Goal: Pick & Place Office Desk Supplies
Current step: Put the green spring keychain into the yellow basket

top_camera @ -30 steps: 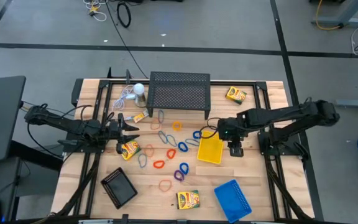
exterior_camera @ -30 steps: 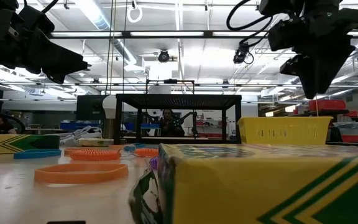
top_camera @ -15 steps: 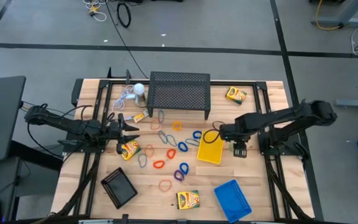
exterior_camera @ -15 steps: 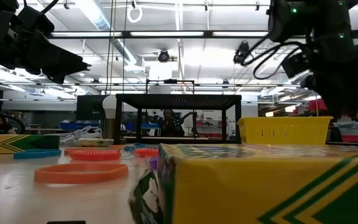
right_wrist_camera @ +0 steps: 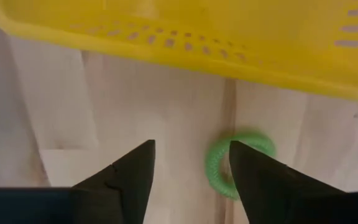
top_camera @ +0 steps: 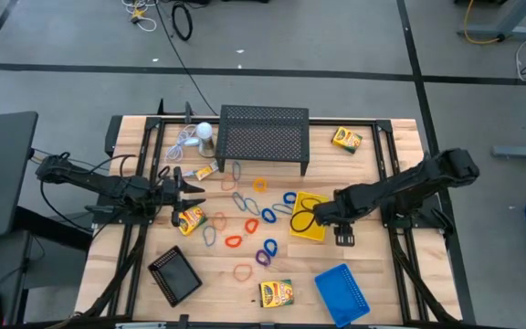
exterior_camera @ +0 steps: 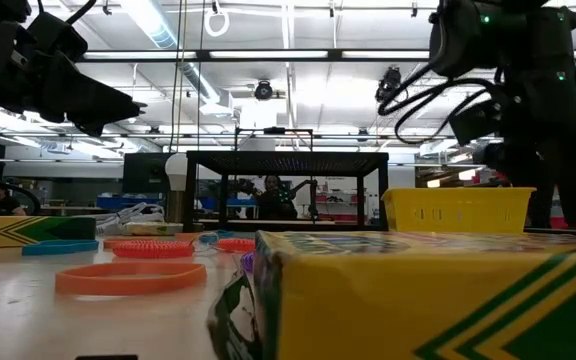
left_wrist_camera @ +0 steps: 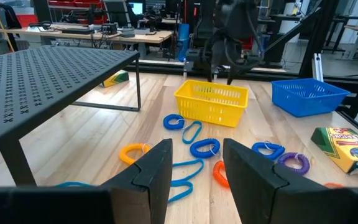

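Table [top_camera: 386, 274]: green loop [right_wrist_camera: 236, 163] beside right jaws, yellow tray [right_wrist_camera: 229, 31] behind.

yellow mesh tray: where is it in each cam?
High: yellow mesh tray right of centre, by the right arm's tip.
Low: right of middle, behind the crayon box.
Left wrist: centre, past the coloured loops.
Right wrist: across the top, above a green loop.
Shared landmark: black mesh stand.

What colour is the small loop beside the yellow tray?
Green; the right wrist view shows it best, next to the yellow tray.
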